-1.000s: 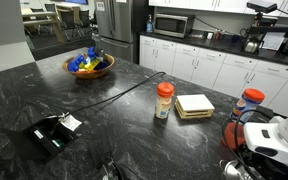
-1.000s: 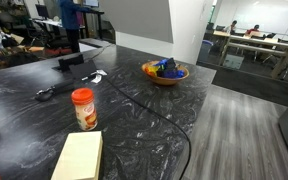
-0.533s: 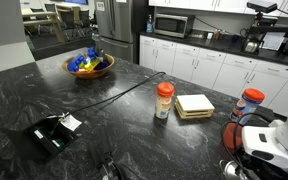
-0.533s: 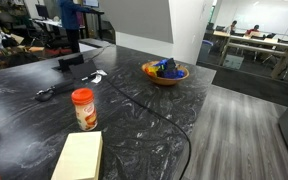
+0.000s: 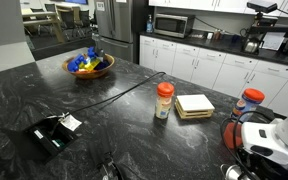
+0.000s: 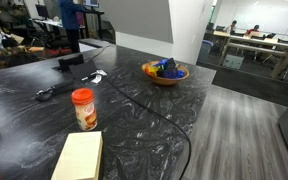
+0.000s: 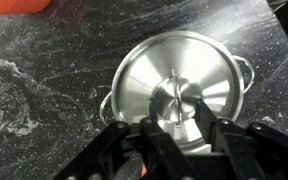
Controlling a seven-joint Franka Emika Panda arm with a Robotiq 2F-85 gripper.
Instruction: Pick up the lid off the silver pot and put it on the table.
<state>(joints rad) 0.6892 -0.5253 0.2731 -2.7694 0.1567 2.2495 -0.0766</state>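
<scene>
In the wrist view the silver pot (image 7: 246, 70) stands on the black marbled table (image 7: 44, 60) with its round shiny lid (image 7: 149, 75) on top. My gripper (image 7: 177, 117) hangs directly over the lid. Its black fingers (image 7: 152, 128) stand on either side of the lid's small upright handle (image 7: 177, 100), close to it, with a narrow gap on each side. Nothing is held. In an exterior view only the arm's white wrist (image 5: 267, 140) shows at the lower right edge, with a bit of the shiny pot (image 5: 230, 168) below it.
A red cup (image 5: 234, 132) stands right beside the pot, and its edge shows in the wrist view (image 7: 14, 5). Farther off are an orange-lidded jar (image 5: 164, 100), a pale stack of pads (image 5: 194, 105), a bowl of colourful things, a black cable (image 5: 124, 92) and a black device (image 5: 49, 133).
</scene>
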